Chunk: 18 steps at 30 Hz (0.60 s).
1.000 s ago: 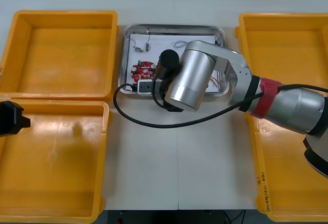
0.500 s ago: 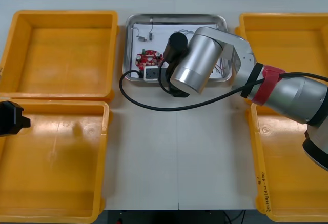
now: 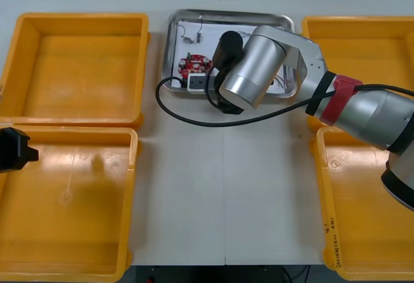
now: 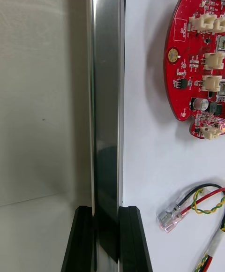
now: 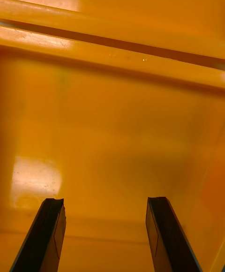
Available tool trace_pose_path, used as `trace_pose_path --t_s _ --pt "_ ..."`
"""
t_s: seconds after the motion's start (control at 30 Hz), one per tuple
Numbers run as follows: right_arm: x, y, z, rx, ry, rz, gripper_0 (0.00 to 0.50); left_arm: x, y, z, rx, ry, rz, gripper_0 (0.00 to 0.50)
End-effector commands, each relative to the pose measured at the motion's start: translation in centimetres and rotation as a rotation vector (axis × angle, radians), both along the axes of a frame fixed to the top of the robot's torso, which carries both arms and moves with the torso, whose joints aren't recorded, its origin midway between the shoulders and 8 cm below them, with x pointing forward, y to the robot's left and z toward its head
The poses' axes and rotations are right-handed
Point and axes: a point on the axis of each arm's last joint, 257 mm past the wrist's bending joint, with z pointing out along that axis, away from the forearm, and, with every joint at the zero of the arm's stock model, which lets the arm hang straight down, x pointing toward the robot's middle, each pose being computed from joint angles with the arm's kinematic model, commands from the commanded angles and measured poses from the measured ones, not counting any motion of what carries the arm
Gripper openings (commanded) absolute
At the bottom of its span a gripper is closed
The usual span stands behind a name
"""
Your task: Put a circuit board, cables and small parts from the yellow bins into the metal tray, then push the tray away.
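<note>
The metal tray [image 3: 230, 15], white inside, lies at the table's far side between the yellow bins. In it are a round red circuit board [image 3: 194, 65], small metal parts [image 3: 189, 36] and a red and yellow cable [image 4: 199, 200]. My right arm's black cable [image 3: 184, 117] loops out above the tray's near rim and the table. My right gripper [image 4: 107, 239] is shut on the tray's near rim [image 4: 106, 112], one finger on each side; the circuit board [image 4: 197, 51] lies just inside. My left gripper [image 5: 105, 234] hangs open over the near left bin [image 5: 112, 112], parked.
Two yellow bins stand on the left [image 3: 77, 69] [image 3: 65, 205] and two on the right [image 3: 362, 50] [image 3: 369, 225]. My right forearm [image 3: 249, 76] covers the tray's near right part. Bare table [image 3: 223, 192] stretches in front of the tray.
My right arm has slid the tray away toward the far edge and a little to the right. The black cable trails along. The left arm has stayed still.
</note>
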Motion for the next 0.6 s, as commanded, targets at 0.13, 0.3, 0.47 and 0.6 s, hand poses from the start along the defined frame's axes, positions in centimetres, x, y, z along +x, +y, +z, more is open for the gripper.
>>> trace_pose_path --t_s 0.13,0.3,0.47,0.6 --pt "2.3 0.2 3.0 0.013 -0.052 0.000 0.000 -0.5 1.5 1.1 0.107 -0.017 -0.101 0.500" --pt "2.9 1.4 3.4 0.029 -0.070 0.018 0.000 -0.5 1.5 1.1 0.107 -0.017 -0.101 0.500" --pt "2.9 3.1 3.8 0.048 -0.083 0.048 0.000 -0.5 1.5 1.1 0.107 -0.017 -0.101 0.500" --pt "2.9 3.3 4.1 0.042 -0.090 0.057 0.000 -0.5 1.5 1.1 0.107 -0.017 -0.101 0.500"
